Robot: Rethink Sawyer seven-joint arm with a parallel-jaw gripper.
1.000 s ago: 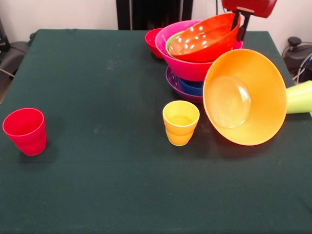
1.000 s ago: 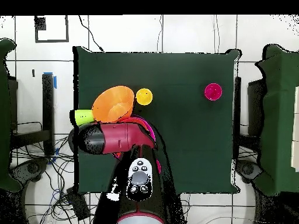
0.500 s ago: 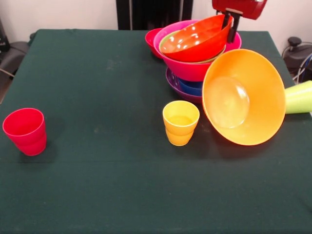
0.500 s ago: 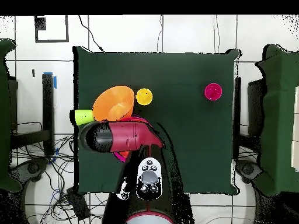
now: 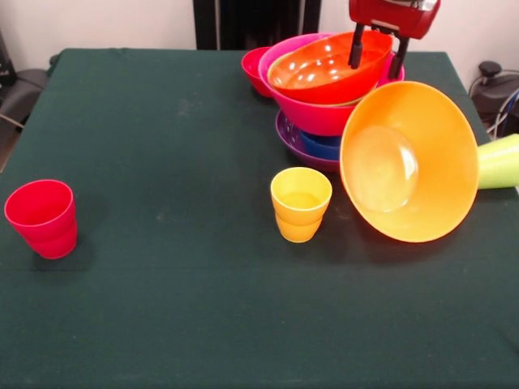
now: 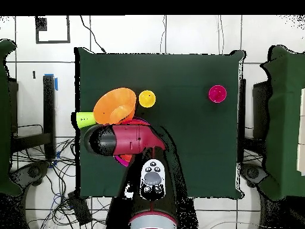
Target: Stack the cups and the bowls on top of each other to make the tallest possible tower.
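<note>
Evenly and brightly lit from above. White glare spots inside the glossy red-orange plastic bowl (image 5: 324, 69), a softer sheen in the tilted light orange plastic bowl (image 5: 408, 160). Faint short shadows under the yellow plastic cup (image 5: 300, 203) and red plastic cup (image 5: 42, 218). Mildly soft throughout.

**Around the work surface**

Dark green table (image 5: 162, 308) filling most of the front view, cloth-covered, faintly scuffed near the far side. Behind it, a pale wall and a dark upright panel (image 5: 255, 23). From overhead: white tiled floor (image 6: 196, 33) with dark grid lines, loose cables (image 6: 44, 170) tangled beside the table's edge, a black square outline (image 6: 52, 28) marked on the floor, green-draped shapes (image 6: 285, 119) at both sides.
</note>
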